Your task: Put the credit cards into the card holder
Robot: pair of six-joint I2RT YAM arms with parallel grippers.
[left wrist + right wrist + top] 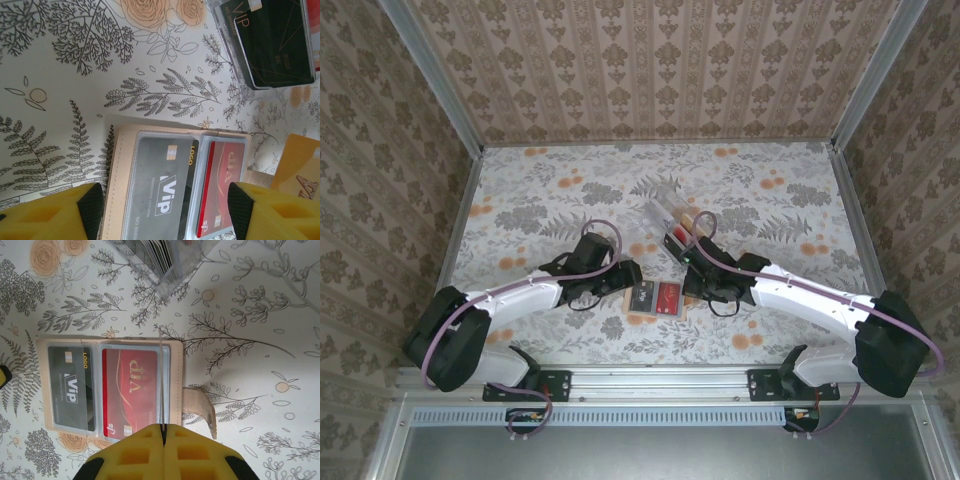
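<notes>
The card holder (638, 314) lies open and flat between both arms, a tan pouch (120, 170) with clear sleeves. A dark grey card (160, 190) sits in one sleeve and a red card (222, 185) in the other. My left gripper (165, 212) hangs open low over the holder, its pads apart and touching nothing. My right gripper (163, 432) is shut on an orange-tan card (300, 160). In the right wrist view that card (161, 385) shows edge-on over the holder's strap-side edge (176, 380), beside the red card (130, 385).
A clear plastic tray (675, 215) with more cards lies just beyond the holder; a black card (275, 45) shows in it. The holder's strap (202, 412) curls out onto the flowered tabletop. Patterned walls close in the back and sides.
</notes>
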